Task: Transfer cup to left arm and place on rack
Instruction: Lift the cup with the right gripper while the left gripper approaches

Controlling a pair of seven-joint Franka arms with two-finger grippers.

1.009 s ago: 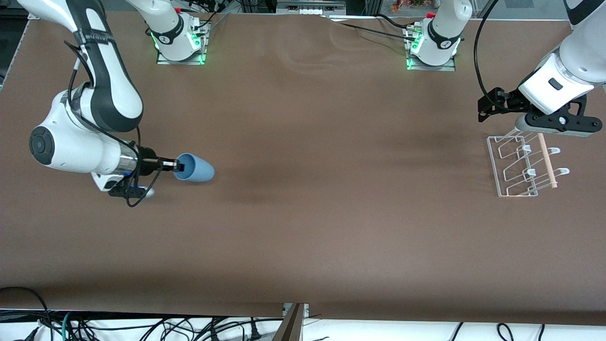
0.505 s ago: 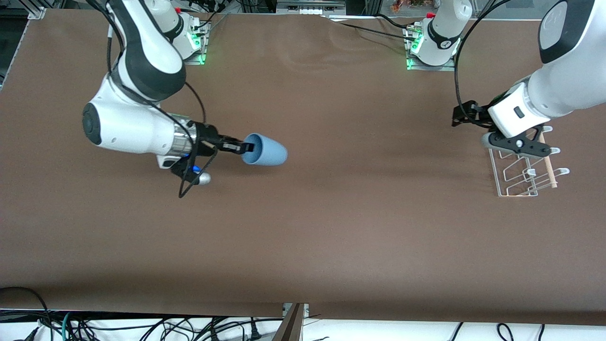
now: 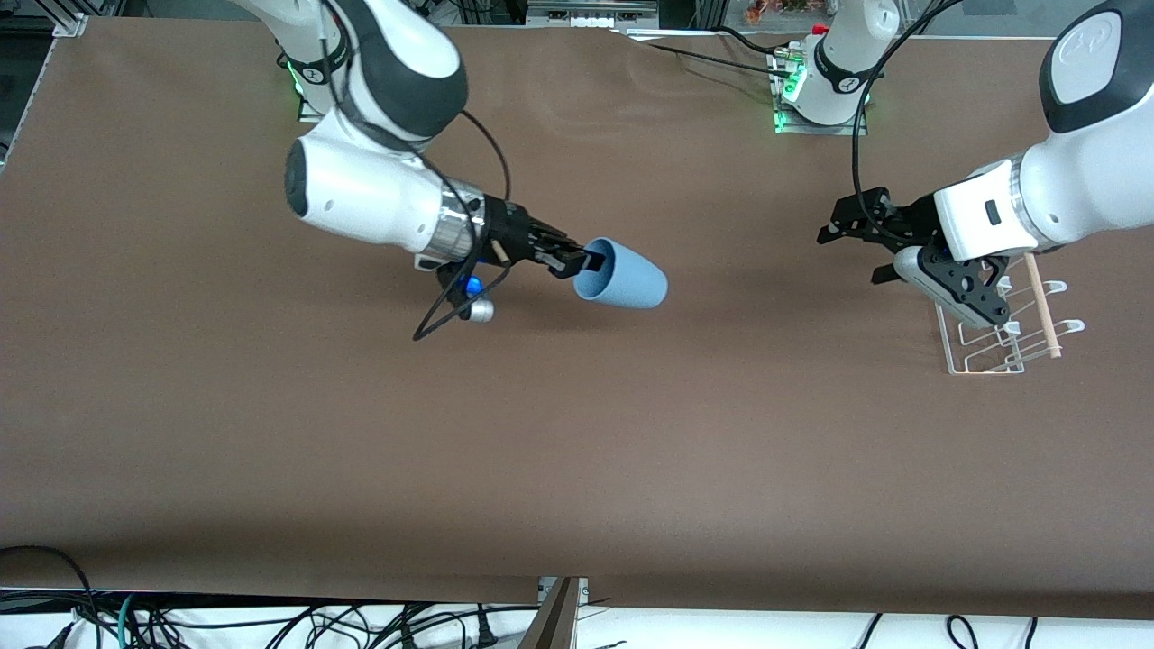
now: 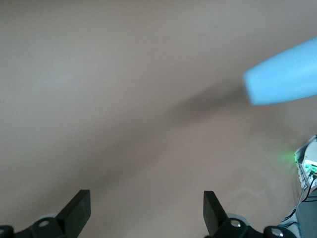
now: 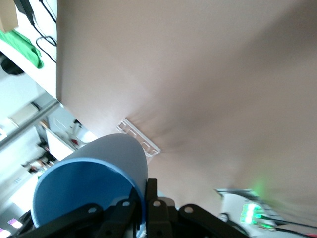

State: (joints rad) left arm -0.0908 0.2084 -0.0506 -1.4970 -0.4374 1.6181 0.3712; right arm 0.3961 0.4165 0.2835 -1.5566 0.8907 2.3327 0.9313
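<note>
Cables hang from the wrist of the right arm (image 3: 370, 194), which reaches out from its base toward the middle of the brown table (image 3: 577, 433) and is up in the air. At its tip the right gripper (image 3: 586, 262) pinches the rim of the cup (image 3: 622, 278), one finger inside the mouth and one outside against the wall, as the right wrist view shows with the cup (image 5: 91, 186) filling the lower corner of that picture. The light-blue cup is carried on its side, its open mouth turned back toward the right gripper and its closed bottom pointing toward the left arm's end of the table; it is off the surface, over the middle of the table, and its shadow lies on the cloth beneath it. Well apart from it, the left arm (image 3: 1037, 203) comes in from the table's edge with its white wrist block tilted. The left gripper (image 3: 978, 306) hangs over bare table beside the rack (image 3: 983, 347), and its two black fingers (image 4: 77, 210) are spread wide with nothing between them; the cup (image 4: 282, 79) shows farther off in the left wrist view. The clear and white wire rack stands on the table at the left arm's end, with its wooden dowel (image 3: 1041, 306) lying along it.
</note>
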